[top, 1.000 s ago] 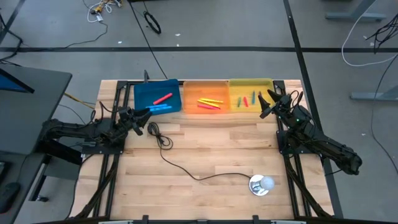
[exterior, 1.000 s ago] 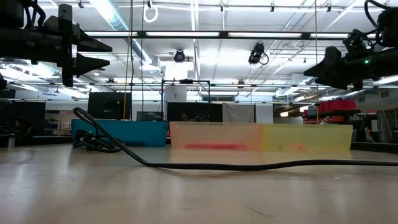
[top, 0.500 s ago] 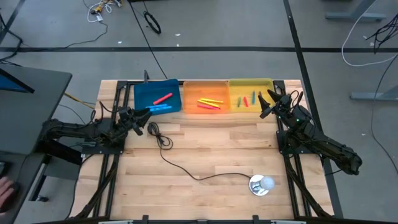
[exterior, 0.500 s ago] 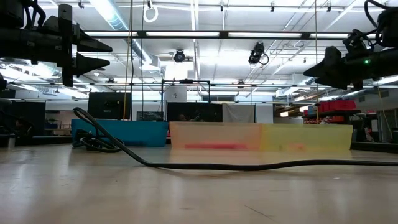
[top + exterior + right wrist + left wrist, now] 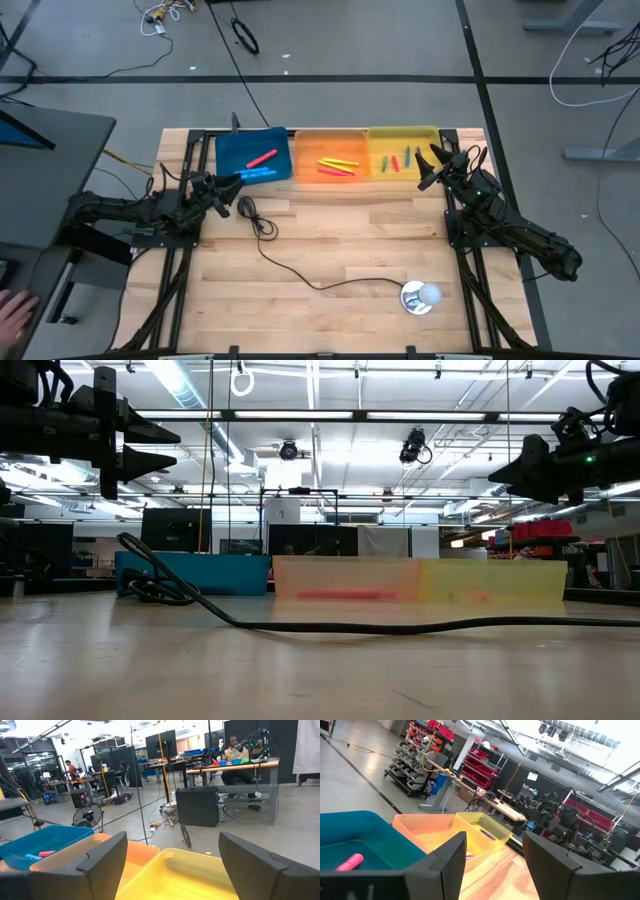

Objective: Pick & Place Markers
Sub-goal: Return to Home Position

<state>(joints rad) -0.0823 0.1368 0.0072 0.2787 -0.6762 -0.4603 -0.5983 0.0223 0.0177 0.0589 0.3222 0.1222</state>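
Note:
Three trays stand in a row at the table's far edge: a blue tray (image 5: 254, 156), an orange tray (image 5: 330, 153) and a yellow tray (image 5: 402, 152). Markers lie inside them: a pink marker (image 5: 262, 158) and two blue markers (image 5: 258, 173) in the blue tray, yellow and pink markers (image 5: 337, 166) in the orange one, green, red and purple markers (image 5: 398, 160) in the yellow one. My left gripper (image 5: 235, 183) hovers open near the blue tray's near left corner. My right gripper (image 5: 428, 167) hovers open beside the yellow tray's right end. Both grippers are empty.
A thin black cable (image 5: 290, 270) snakes from near my left gripper across the table's middle to a round silver-white object (image 5: 421, 297) near the near right edge. Bare wood lies between the arms. A person's hand (image 5: 10, 315) shows off the table at the left.
Both arms have kept still and the markers have stayed where they were. A person's hand has come into sight off the table at the picture's lower left.

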